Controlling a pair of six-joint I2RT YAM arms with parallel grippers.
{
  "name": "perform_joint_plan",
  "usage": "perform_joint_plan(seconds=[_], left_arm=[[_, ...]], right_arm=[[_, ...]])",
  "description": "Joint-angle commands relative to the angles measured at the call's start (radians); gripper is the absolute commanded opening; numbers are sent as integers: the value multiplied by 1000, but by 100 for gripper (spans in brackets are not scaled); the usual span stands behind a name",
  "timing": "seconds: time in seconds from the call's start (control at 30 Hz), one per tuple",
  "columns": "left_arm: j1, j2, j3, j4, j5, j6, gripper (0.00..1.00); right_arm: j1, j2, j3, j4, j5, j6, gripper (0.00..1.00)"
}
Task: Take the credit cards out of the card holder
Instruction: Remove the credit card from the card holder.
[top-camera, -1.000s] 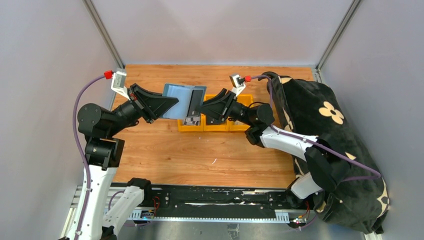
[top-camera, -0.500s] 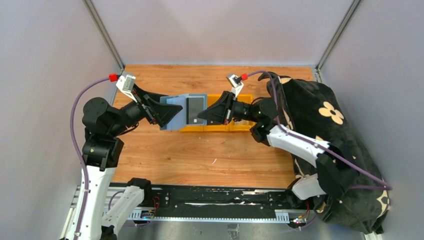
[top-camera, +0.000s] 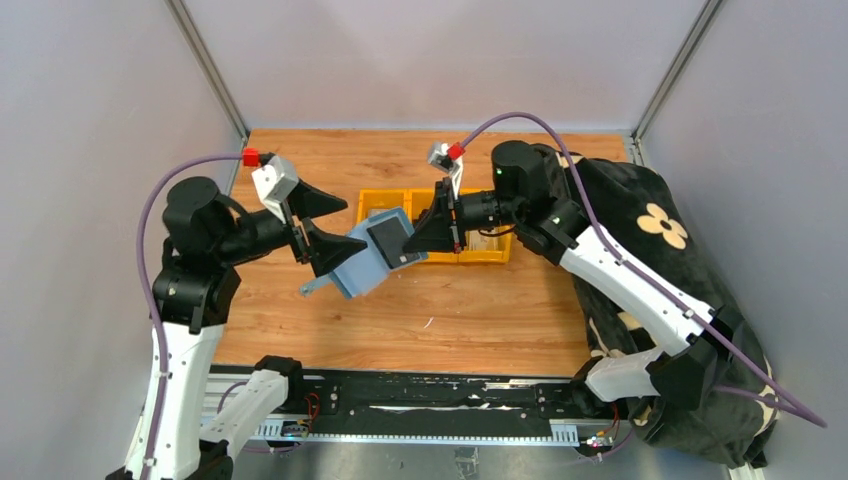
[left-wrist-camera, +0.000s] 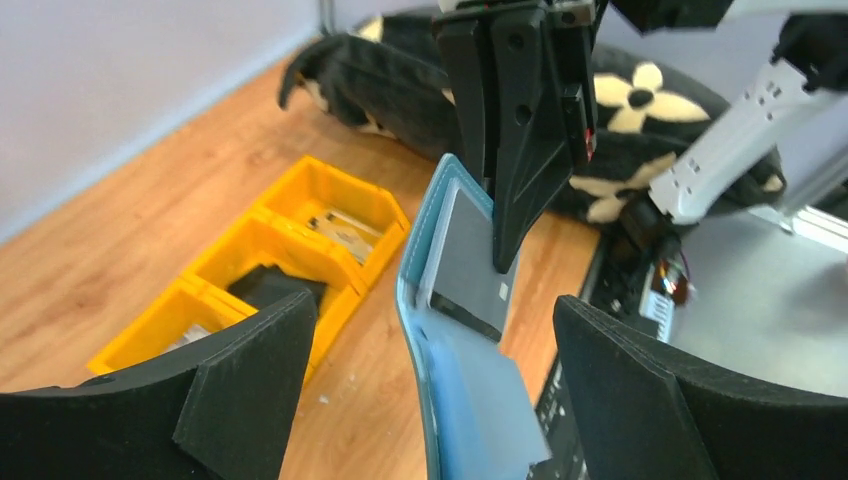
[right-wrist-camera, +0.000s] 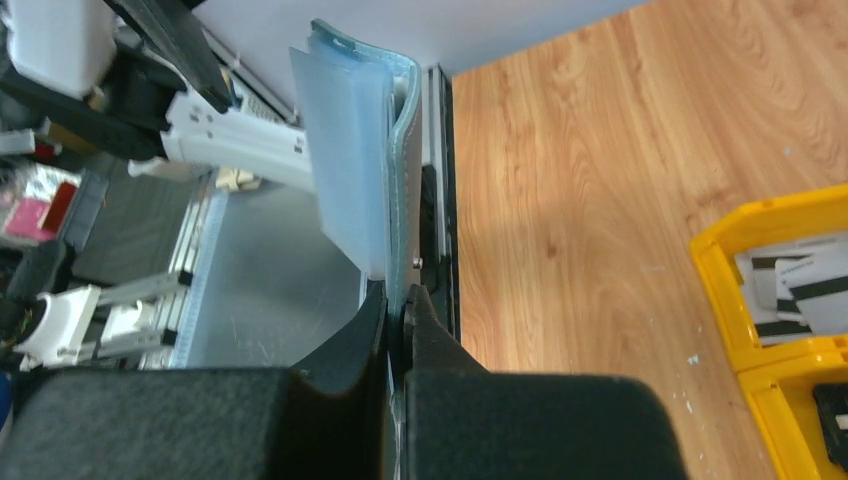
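Note:
The slate-blue card holder (top-camera: 362, 268) hangs tilted in the air above the table, in front of the yellow bins. A dark grey credit card (top-camera: 392, 243) lies against its upper panel. My right gripper (top-camera: 414, 236) is shut on the holder's upper right end. In the right wrist view the jaws (right-wrist-camera: 402, 305) pinch the holder's (right-wrist-camera: 352, 150) thin edge. My left gripper (top-camera: 335, 228) is open. In the left wrist view its fingers (left-wrist-camera: 250, 380) stand wide on either side of the holder (left-wrist-camera: 470, 400) without touching it, and the dark card (left-wrist-camera: 470, 265) shows above.
A row of yellow bins (top-camera: 478, 250) stands mid-table behind the holder, and they hold several loose cards (right-wrist-camera: 800, 290). A black bag with cream flowers (top-camera: 650, 250) fills the right side. Grey walls close in the table on three sides.
My left gripper let go of the holder and opened wide. My right gripper closed on it. The holder dropped lower and toward the front, tilting.

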Motion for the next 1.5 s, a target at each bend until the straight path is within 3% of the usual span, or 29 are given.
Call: perform_joint_plan(seconds=[0.0, 0.13, 0.3, 0.57, 0.73, 0.8, 0.9, 1.0, 1.1, 1.23, 1.33, 1.47], left_arm=[[-34, 57, 23, -209, 151, 175, 95], [-117, 48, 10, -313, 70, 328, 90], [-143, 60, -9, -444, 33, 452, 82], [-157, 73, -8, -460, 73, 452, 47], [-157, 70, -25, -460, 108, 443, 36], [-158, 71, -33, -460, 112, 442, 34], [-158, 80, -39, -461, 124, 444, 18], [-157, 92, -29, -462, 132, 453, 0], [-157, 102, 5, -465, 123, 463, 0], [-157, 108, 43, -395, 109, 362, 0], [-157, 50, -13, -154, 62, 135, 0], [-157, -73, -141, 246, -41, -164, 0]], right_arm=[[54, 52, 110, -322, -2, -218, 0], [106, 82, 189, -409, 32, -296, 0], [167, 134, 302, -542, 67, -392, 0], [246, 247, 480, -701, 115, -483, 0], [257, 260, 511, -692, 127, -488, 1], [257, 257, 518, -691, 131, -490, 3], [259, 251, 523, -688, 137, -495, 6], [258, 230, 501, -648, 154, -481, 24], [235, 154, 375, -452, 206, -389, 37], [151, -18, 7, 101, 188, -39, 51], [134, -101, -212, 483, 249, 151, 59], [134, -140, -357, 732, 341, 281, 60]])
